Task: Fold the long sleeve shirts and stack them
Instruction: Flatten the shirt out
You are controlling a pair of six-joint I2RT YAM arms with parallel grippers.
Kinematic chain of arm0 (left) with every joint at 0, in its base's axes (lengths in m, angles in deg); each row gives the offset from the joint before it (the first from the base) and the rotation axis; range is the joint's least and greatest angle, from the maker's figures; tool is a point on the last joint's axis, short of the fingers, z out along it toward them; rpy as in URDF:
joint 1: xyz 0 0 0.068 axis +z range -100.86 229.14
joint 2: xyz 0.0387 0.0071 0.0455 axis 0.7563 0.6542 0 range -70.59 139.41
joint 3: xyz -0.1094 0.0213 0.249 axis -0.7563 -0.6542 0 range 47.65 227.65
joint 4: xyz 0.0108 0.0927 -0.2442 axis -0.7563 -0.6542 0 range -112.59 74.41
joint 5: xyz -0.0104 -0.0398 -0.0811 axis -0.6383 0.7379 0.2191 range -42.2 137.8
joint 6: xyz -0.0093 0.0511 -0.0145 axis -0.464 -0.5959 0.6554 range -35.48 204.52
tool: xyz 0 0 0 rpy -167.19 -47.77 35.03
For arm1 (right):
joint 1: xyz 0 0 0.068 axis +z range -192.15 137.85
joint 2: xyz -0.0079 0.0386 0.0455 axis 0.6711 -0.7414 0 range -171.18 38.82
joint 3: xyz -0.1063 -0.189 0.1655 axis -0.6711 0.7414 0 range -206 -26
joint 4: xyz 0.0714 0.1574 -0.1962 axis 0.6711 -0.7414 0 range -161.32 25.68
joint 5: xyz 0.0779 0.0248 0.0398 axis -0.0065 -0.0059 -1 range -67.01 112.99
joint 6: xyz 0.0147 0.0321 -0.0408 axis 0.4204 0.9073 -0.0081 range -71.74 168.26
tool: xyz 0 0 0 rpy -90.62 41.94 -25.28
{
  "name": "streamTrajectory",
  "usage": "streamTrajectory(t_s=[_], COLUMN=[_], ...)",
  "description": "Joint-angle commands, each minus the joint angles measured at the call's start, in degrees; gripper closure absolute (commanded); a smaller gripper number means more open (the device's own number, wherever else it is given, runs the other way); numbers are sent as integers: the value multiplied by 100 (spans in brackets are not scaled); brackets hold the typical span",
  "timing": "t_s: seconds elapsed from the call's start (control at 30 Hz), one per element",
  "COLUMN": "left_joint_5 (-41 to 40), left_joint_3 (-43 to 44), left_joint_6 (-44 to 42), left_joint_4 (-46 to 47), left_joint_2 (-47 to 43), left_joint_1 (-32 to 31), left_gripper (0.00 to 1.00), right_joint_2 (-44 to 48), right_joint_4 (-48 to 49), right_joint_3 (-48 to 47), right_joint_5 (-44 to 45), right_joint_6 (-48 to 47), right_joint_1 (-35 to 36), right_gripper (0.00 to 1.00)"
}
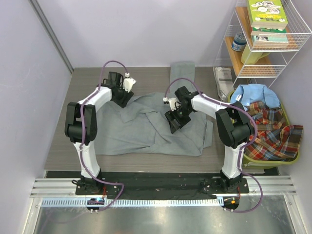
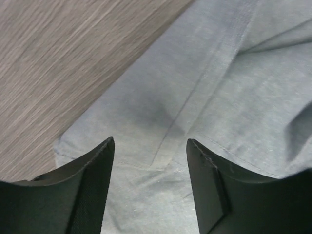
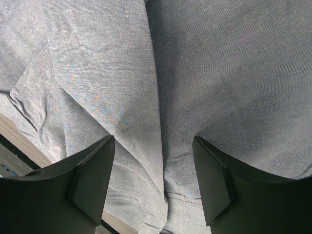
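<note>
A plain grey long sleeve shirt (image 1: 146,129) lies crumpled and partly spread across the middle of the wooden table (image 1: 61,141). My left gripper (image 1: 124,97) hovers over its far left edge, open with nothing between the fingers. In the left wrist view the left gripper (image 2: 150,146) sits above a seam of the grey shirt (image 2: 219,97), next to bare wood (image 2: 58,58). My right gripper (image 1: 174,122) is open over the shirt's middle. In the right wrist view the right gripper (image 3: 153,144) straddles a raised fold of the grey cloth (image 3: 219,73).
A green basket (image 1: 267,164) at the right table edge holds a light blue shirt (image 1: 253,95) and a red-green plaid shirt (image 1: 270,134). A sleeve of the grey shirt and a paper (image 1: 224,78) lie at the back. A wire shelf with books (image 1: 265,22) stands at the back right.
</note>
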Motion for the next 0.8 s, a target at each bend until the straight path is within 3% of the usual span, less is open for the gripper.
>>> streamTrajectory(t_s=[0.0, 0.33, 0.53, 0.77], left_joint_5=[450, -464, -1297, -2194], left_joint_3=[28, 45, 441, 468], left_joint_6=[263, 378, 405, -183], left_joint_4=[-51, 732, 863, 1539], left_joint_2=[-189, 21, 435, 487], left_joint_1=[-83, -743, -787, -769], left_gripper=[36, 31, 32, 34], right_joint_2=[-240, -346, -390, -443], right_joint_4=[-48, -74, -101, -127], right_joint_3=[127, 92, 110, 92], right_joint_5=[203, 299, 299, 326], right_joint_6=[-188, -205, -249, -311], right_joint_1=[2, -7, -7, -15], right_gripper=[29, 29, 29, 29])
